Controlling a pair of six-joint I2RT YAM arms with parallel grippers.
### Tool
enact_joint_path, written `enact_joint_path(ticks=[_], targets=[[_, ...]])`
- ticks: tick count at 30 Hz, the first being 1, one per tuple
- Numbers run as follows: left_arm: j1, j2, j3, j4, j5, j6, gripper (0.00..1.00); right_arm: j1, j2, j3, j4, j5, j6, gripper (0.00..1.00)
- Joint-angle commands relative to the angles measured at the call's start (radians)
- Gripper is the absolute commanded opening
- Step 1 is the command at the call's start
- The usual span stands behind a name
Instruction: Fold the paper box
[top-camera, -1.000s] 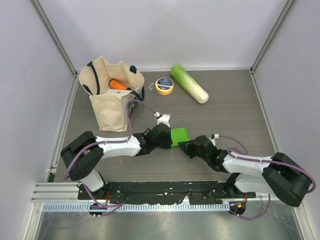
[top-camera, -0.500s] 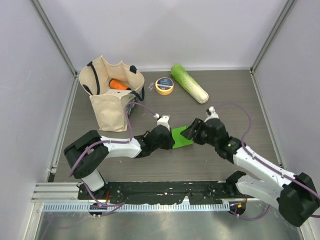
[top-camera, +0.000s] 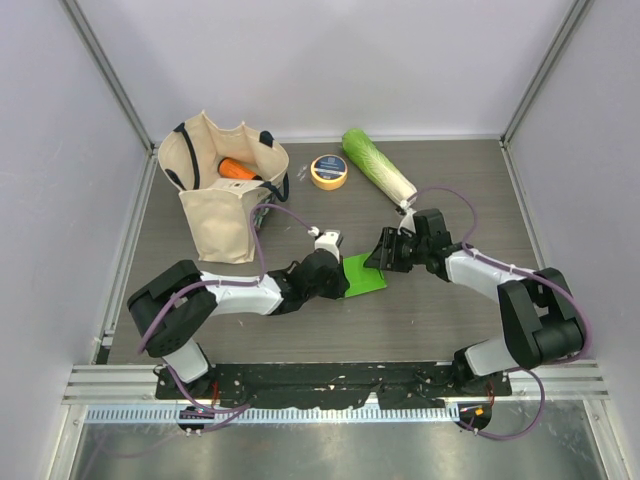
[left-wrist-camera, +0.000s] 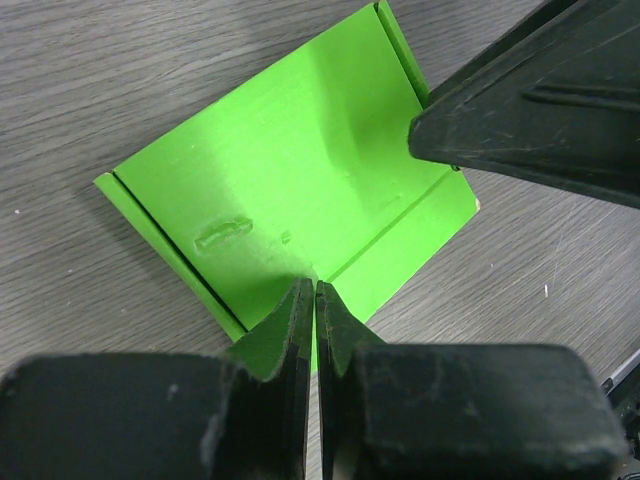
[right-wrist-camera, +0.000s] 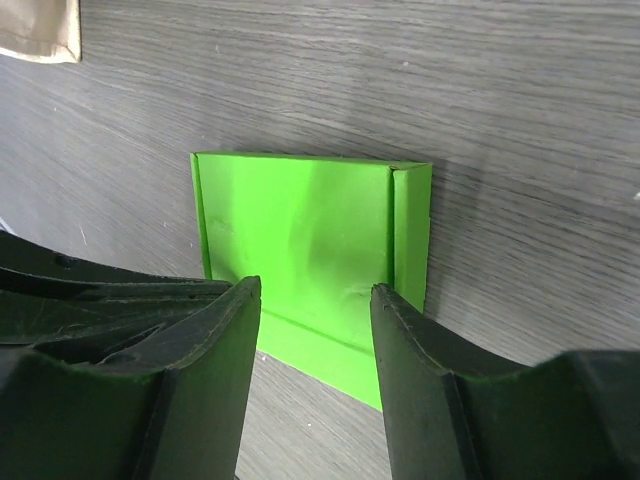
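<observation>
one paper box (top-camera: 365, 275): mid worktop (top-camera: 450, 320)
left gripper (left-wrist-camera: 316, 295): pinching its edge, anchoring it
right gripper (right-wrist-camera: 315, 300): spread, ready to crease

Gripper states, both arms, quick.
Left gripper: closed, pinching an edge of the paper box.
Right gripper: open, jaws apart just above the paper box, holding nothing.
</observation>
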Motion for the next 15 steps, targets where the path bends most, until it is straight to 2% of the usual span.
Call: enact_joint_path(ticks=[1,4,8,12,15], targets=[[0.004,0.004,-0.001,-0.120,0.016,0.043,0.08,-0.003,0.019,-0.046,0.143,0.001,-0.029,0.52],[0.009,0.005,0.002,-0.119,0.022,0.043,0.08,-0.003,0.016,-0.066,0.156,0.057,-0.034,0.50],[0.009,0.010,0.002,-0.119,0.028,0.042,0.09,-0.002,-0.043,-0.045,0.052,0.150,-0.063,0.49],[0.013,0.030,0.011,-0.114,0.037,0.042,0.08,-0.002,-0.076,-0.014,-0.021,0.192,-0.075,0.50],[0.015,0.036,0.019,-0.113,0.045,0.040,0.08,-0.002,-0.065,-0.022,-0.001,0.192,-0.081,0.52]])
